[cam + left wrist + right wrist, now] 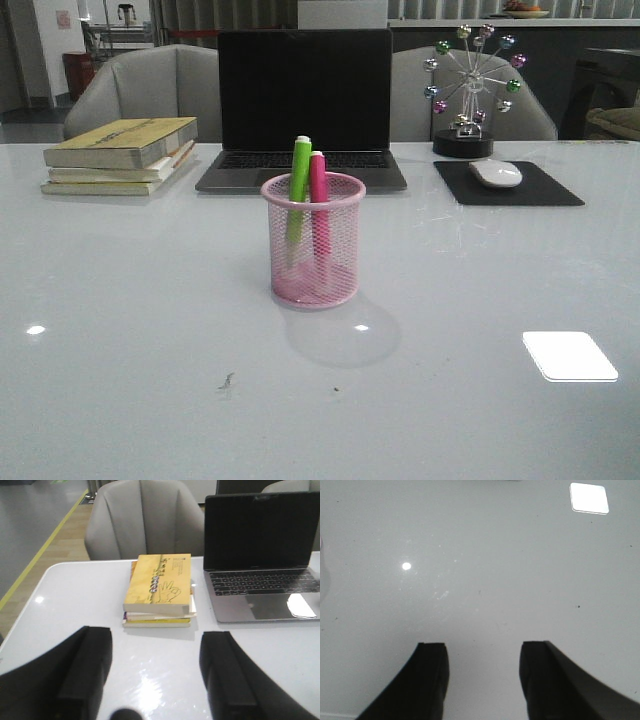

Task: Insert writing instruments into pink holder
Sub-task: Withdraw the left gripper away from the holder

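The left gripper (155, 675) has its two black fingers (85, 670) spread wide with nothing between them; it hangs over the shiny white table (75, 595), looking toward a stack of yellow paper books (160, 587) and the open grey laptop (260, 575); the right gripper (482, 680) is spread apart too, holding nothing, over a bare patch of table.

Out in the middle of the table stands the round pink wire-mesh holder (313, 240), in front of the laptop; the bright green marker (298, 190) and the hot pink marker (319, 205) are both inside it, side by side, leaning a little, their pale caps poking up past the rim; no other pen lies on the table in any view, so the job looks done.

The good thing to do now is to stay away; keep both arms high and well apart from the cup, because it looks light and a bump could tip it; pull back slowly and gently; a white mouse on a black pad (497, 175) and a little wheel toy with coloured balls (470, 85) sit far off at the back right.
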`<state>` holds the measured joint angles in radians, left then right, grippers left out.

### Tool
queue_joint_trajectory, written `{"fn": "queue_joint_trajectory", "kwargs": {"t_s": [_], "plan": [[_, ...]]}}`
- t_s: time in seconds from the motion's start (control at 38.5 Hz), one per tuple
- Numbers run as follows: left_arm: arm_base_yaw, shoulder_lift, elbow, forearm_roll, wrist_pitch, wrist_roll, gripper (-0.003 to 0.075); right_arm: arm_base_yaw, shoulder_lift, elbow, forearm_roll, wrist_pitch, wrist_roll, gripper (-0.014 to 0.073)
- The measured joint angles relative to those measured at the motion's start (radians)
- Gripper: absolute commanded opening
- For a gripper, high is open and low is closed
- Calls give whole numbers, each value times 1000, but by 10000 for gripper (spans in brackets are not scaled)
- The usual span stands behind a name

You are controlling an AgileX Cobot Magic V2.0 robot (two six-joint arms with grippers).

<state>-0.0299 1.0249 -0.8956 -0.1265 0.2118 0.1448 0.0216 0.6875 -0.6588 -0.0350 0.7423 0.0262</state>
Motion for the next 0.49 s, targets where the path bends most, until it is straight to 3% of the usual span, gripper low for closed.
{"fn": "queue_joint_trajectory", "kwargs": {"t_s": [0.29, 0.49], "plan": [[29, -220, 216, -41, 41, 0, 456, 0, 0, 0, -2, -2, 0, 444], [29, -324, 283, -51, 94, 0, 456, 0, 0, 0, -2, -6, 0, 444]]}}
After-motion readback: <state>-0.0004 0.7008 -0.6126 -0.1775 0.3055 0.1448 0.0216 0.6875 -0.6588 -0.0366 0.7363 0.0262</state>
